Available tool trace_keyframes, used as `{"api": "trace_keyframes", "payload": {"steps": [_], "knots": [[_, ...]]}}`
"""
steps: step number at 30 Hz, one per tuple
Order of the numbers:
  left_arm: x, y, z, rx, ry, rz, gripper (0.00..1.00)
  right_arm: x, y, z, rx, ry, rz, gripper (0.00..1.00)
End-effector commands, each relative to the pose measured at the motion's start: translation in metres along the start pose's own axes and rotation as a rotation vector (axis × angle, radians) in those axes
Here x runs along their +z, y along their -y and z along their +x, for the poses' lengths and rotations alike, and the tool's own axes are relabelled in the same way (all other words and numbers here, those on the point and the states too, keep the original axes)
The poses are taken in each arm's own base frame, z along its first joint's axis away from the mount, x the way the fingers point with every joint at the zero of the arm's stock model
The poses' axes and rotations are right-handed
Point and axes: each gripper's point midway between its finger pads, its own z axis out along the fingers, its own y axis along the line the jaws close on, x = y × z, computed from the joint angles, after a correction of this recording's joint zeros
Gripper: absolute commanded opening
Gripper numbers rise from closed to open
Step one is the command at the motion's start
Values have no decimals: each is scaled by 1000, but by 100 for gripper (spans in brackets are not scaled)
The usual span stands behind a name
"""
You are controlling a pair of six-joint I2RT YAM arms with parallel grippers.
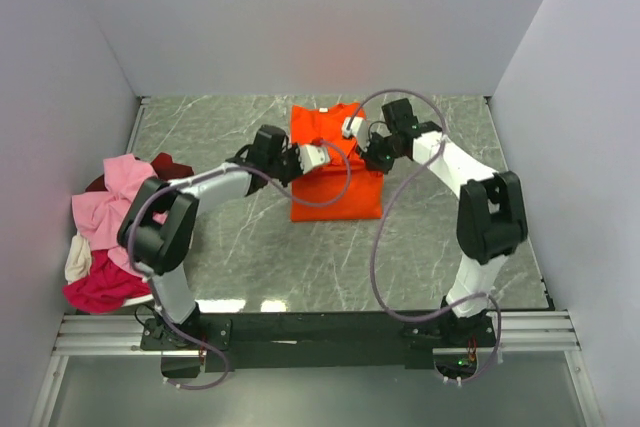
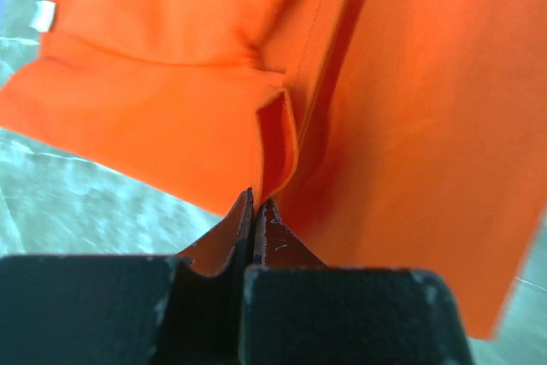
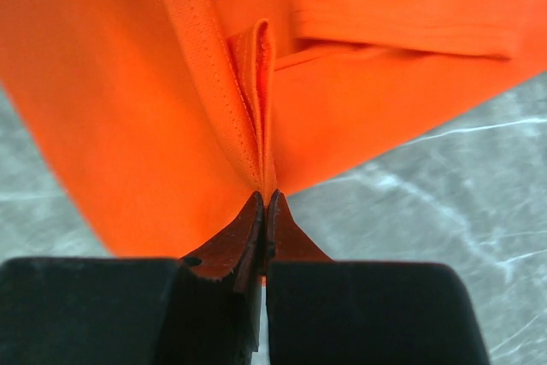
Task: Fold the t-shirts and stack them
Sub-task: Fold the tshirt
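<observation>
The bright orange t-shirt [image 1: 335,169] lies partly folded in the middle of the marble table, its lower half draped toward me. My left gripper [image 1: 300,161] is shut on a pinched fold of its left edge, seen in the left wrist view [image 2: 256,203], where the orange cloth [image 2: 171,74] fills the frame and a small white neck label [image 2: 43,14] shows. My right gripper [image 1: 368,152] is shut on a fold at the shirt's right edge, seen in the right wrist view [image 3: 267,196] against the orange fabric [image 3: 111,108]. Both hold the cloth lifted off the table.
A heap of other t-shirts sits at the table's left edge: light pink [image 1: 115,192], magenta [image 1: 100,287], dark red [image 1: 170,164] and a cream-white bit [image 1: 78,259]. Grey walls enclose the table on three sides. The arm bases stand on the near rail [image 1: 320,332].
</observation>
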Motion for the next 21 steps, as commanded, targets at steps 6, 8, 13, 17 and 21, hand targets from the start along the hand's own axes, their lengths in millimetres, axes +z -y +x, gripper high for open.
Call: {"api": "trace_keyframes", "payload": {"steps": [6, 8, 13, 17, 21], "knots": [[19, -49, 1, 4, 36, 24, 0, 18, 54, -21, 47, 10, 28, 0], [23, -56, 4, 4, 30, 22, 0, 28, 58, -19, 54, -5, 18, 0], [31, -66, 9, -22, 31, 14, 0, 40, 79, -24, 57, -21, 41, 0], [41, -82, 11, -51, 27, -38, 4, 45, 94, -26, 67, -21, 88, 19], [29, -124, -8, -163, 69, -239, 67, 44, 127, -32, 184, -2, 258, 55]]}}
